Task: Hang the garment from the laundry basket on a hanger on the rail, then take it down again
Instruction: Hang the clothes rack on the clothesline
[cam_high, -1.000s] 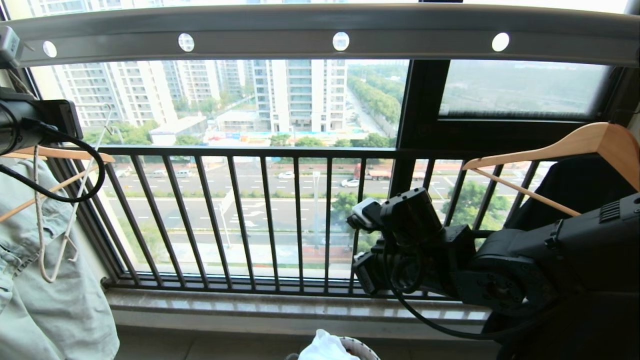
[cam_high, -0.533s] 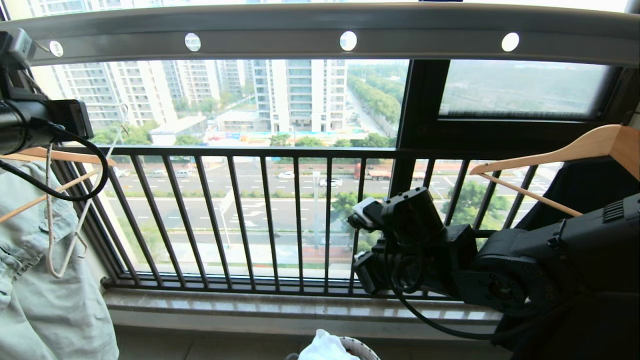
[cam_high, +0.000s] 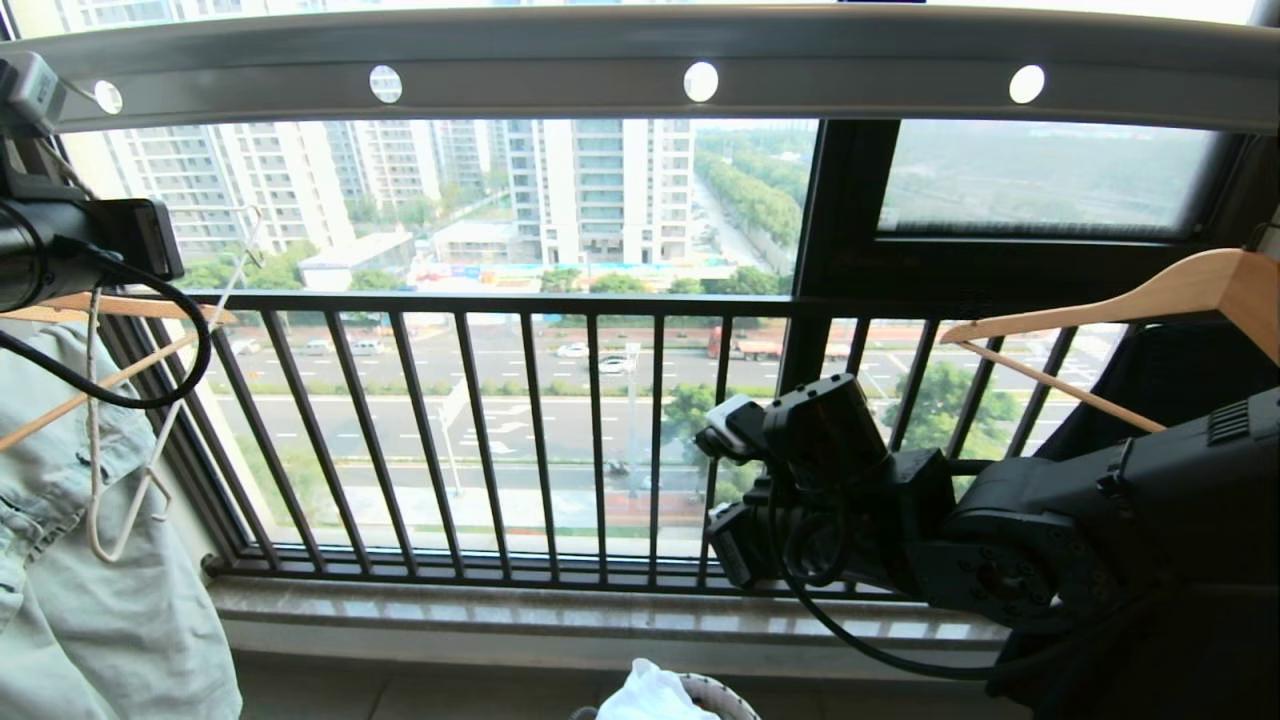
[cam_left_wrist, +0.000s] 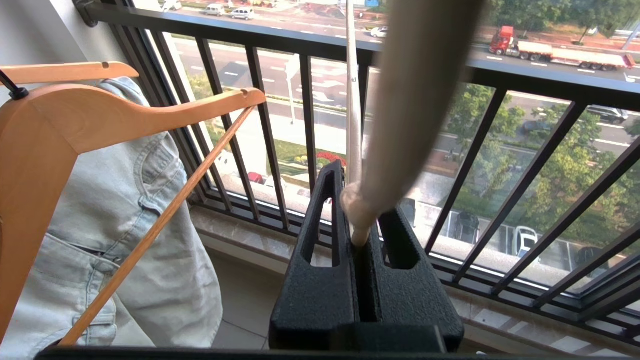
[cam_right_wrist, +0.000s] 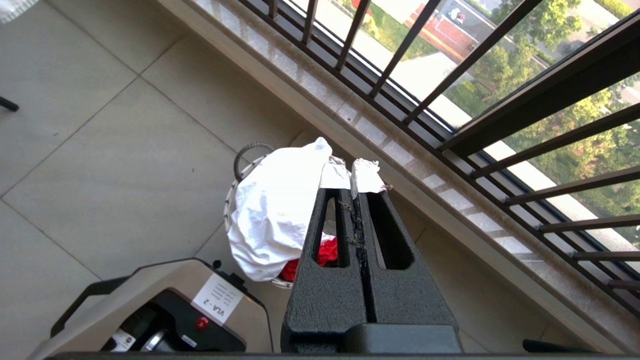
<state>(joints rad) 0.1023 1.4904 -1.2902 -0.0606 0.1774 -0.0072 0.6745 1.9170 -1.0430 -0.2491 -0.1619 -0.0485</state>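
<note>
My left tool (cam_left_wrist: 357, 235) pinches the cream hanger (cam_high: 120, 440) up at the left, beside the pale green-grey garment (cam_high: 90, 600) and below the rail (cam_high: 640, 70). My right tool (cam_right_wrist: 352, 187) (pressed together, empty) hangs above the laundry basket (cam_right_wrist: 240, 167), where the white garment (cam_right_wrist: 280, 205) lies.

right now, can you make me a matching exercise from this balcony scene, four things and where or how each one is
Things:
1. thin cream-white wire hanger
2. white T-shirt garment
3. grey metal rail with round holes
4. pale green-grey garment

States:
A. runs across the top of the head view
B. clamped in the shut left end effector
C. heaped in the round white woven laundry basket
D. draped on a light wooden hanger

Pairs: 1-B, 2-C, 3-A, 4-D
</note>
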